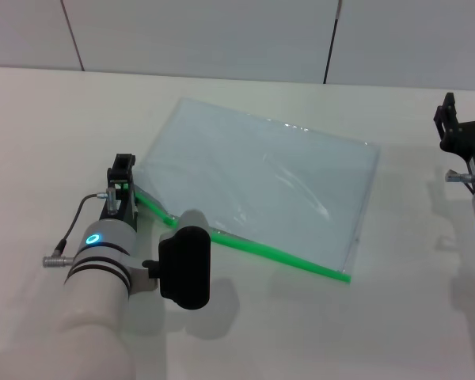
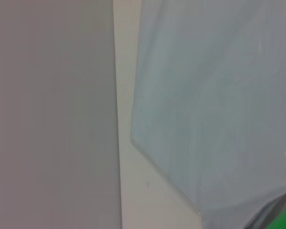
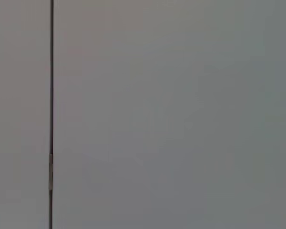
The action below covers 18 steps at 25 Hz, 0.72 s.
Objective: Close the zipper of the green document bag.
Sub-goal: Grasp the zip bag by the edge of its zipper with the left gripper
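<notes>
A white table (image 1: 317,332) seen from above, with a pale panelled wall (image 1: 222,36) behind it.

At the left, the left arm reaches forward over the table's near-left part. Its left tool (image 1: 120,184) sits at the bag's near-left corner, right at the left end of the green zipper. Something green shows between its fingers, so it seems open around the zipper's end, not yet pinching it, though the slider itself cannot be made out.

In the middle lies the bag (image 1: 253,178), flat on the table and turned at an angle. It is translucent pale blue-green; nothing can be made out inside it. The zipper (image 1: 269,252) runs along its near long edge, from the left tool toward the near-right corner.

At the far right edge, the right tool (image 1: 451,119) is held above the table, well apart from the bag. It is open.
</notes>
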Each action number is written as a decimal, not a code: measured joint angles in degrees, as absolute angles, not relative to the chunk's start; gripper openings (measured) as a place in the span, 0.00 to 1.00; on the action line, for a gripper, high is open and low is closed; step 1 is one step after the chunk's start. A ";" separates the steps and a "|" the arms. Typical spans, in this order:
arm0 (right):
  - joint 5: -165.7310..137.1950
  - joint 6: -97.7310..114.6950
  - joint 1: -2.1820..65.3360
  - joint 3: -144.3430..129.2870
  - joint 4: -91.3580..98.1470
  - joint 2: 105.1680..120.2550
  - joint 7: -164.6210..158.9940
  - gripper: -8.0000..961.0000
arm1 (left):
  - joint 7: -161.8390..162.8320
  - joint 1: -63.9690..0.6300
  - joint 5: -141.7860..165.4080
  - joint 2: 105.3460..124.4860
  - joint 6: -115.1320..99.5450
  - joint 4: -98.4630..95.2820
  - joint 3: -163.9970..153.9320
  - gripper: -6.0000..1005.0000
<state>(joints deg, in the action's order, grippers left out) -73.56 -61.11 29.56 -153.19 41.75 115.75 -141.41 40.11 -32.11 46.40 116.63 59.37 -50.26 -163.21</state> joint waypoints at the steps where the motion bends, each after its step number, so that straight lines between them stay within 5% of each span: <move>1: -73.56 -61.08 29.56 -153.19 41.75 115.75 -141.41 0.76 | 39.96 -32.13 46.42 116.63 59.28 -50.13 -163.22 0.67; 18: -73.56 -60.75 29.77 -153.57 42.36 115.84 -141.41 0.76 | 41.28 -33.24 47.41 116.92 59.27 -46.92 -163.30 0.67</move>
<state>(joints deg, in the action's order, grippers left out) -73.56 -60.75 29.77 -153.57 42.36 115.84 -141.41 41.28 -33.24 47.41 116.92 59.27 -46.92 -163.30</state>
